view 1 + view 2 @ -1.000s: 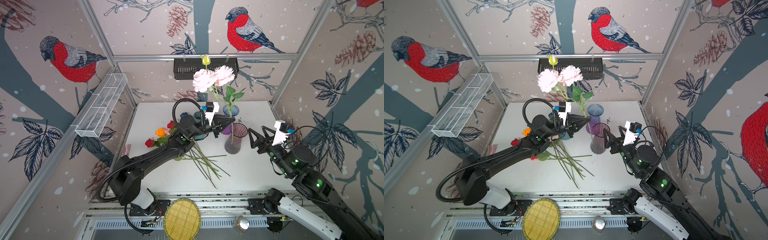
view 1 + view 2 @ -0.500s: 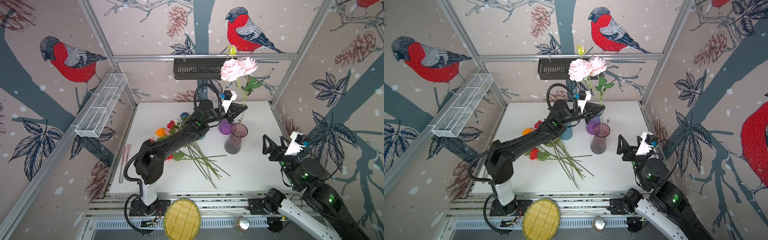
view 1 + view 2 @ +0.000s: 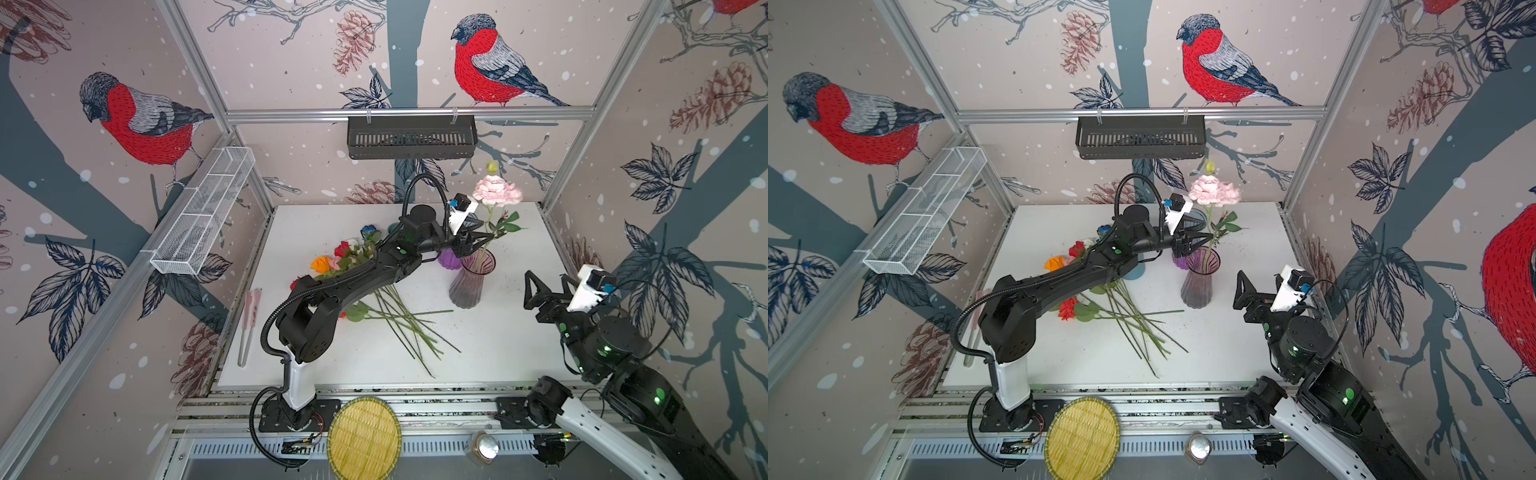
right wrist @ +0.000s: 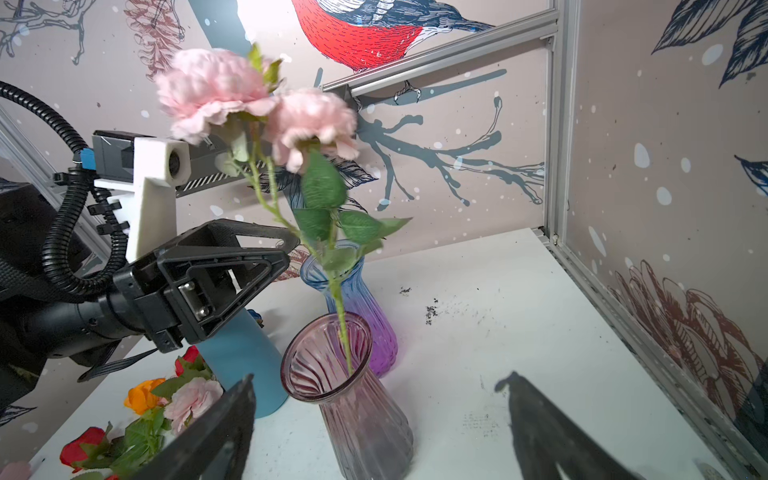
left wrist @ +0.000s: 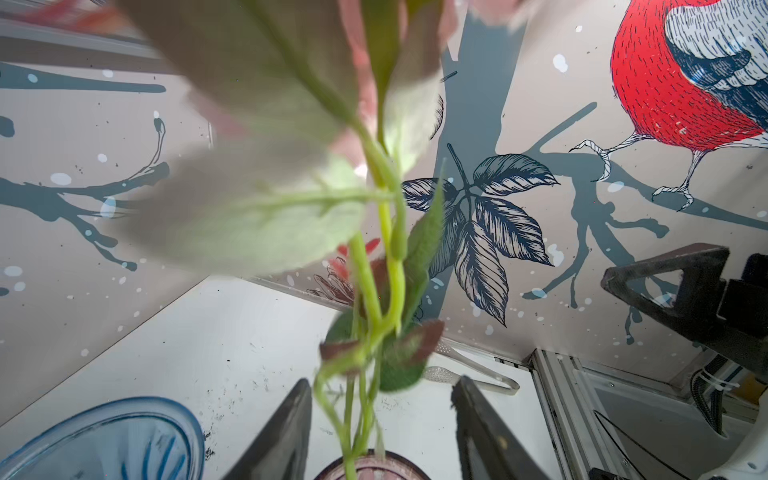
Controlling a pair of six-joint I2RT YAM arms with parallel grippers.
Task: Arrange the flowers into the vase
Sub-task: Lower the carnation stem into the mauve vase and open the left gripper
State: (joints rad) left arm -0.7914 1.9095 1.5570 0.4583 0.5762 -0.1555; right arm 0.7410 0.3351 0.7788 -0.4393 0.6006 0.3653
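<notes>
A stem with two frilly pink carnations stands upright, its lower end inside the smoky pink glass vase. My left gripper is open just above the vase rim, fingers apart on either side of the stem without touching it. The other flowers lie in a pile on the table, left of the vase. My right gripper hangs open and empty to the vase's right.
A blue-purple vase and a teal cylinder stand just behind the pink one. Pink tongs lie at the table's left edge and metal tongs near the right wall. A bamboo tray sits in front.
The left gripper carried the carnations rightward over the pink vase, lowered the stem in and opened its jaws. The right arm drew back to the right, away from the vase.
</notes>
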